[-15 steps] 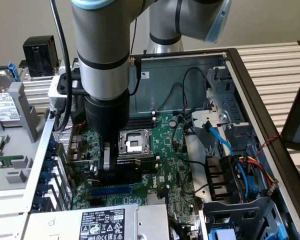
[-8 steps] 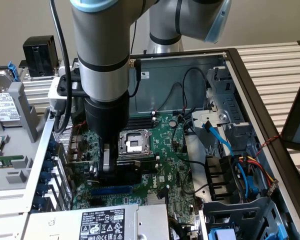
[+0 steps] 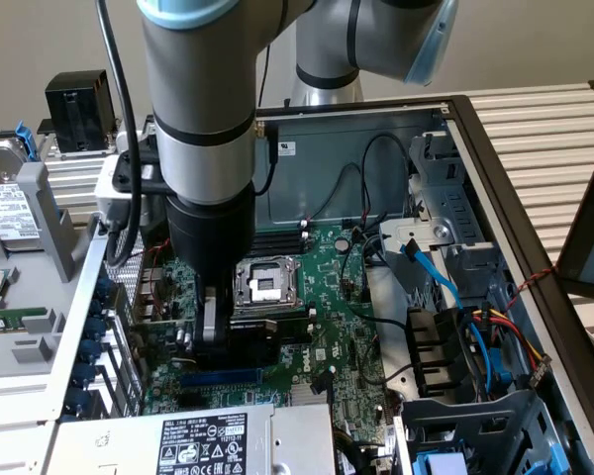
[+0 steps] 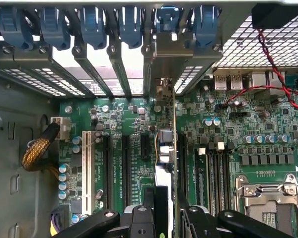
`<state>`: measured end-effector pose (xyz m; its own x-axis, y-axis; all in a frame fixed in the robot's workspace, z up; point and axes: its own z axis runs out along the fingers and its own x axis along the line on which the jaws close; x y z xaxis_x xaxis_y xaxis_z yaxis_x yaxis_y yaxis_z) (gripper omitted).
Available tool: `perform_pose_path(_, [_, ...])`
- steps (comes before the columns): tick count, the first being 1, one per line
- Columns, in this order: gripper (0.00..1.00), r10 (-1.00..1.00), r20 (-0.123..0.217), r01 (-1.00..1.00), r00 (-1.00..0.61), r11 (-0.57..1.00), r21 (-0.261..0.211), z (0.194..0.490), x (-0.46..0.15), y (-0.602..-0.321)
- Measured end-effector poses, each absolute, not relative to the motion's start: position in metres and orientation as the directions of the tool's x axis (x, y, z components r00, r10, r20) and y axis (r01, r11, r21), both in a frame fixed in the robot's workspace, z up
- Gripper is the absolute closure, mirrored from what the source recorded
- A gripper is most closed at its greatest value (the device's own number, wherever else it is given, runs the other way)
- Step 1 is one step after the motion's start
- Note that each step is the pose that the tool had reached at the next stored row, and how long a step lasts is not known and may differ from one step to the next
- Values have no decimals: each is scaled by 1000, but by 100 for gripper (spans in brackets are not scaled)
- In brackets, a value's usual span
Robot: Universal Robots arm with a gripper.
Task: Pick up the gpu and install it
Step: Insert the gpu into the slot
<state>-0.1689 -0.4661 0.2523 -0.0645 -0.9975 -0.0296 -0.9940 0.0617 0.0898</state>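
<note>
Slatted metal bench (image 3: 535, 114) carries an open computer case (image 3: 356, 148) with a green motherboard (image 3: 327, 327) lying flat inside. The pincer (image 3: 221, 336) hangs over the board's part towards the exterior view's left and looks clamped on the graphics card (image 4: 166, 148), which stands on edge between its fingers (image 4: 139, 220). The card's long axis runs from the pincer towards the case wall with blue clips (image 4: 131, 25), silver bracket end first, parallel to the black slots (image 4: 124, 168). Edge-on it looks thin and green, with a black shroud. Whether it is seated I cannot tell.
</note>
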Motion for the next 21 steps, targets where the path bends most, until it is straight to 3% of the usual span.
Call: perform_pose_path(21, [73, -997, -30, -994, -65, 62, 93, 249, -171, -466])
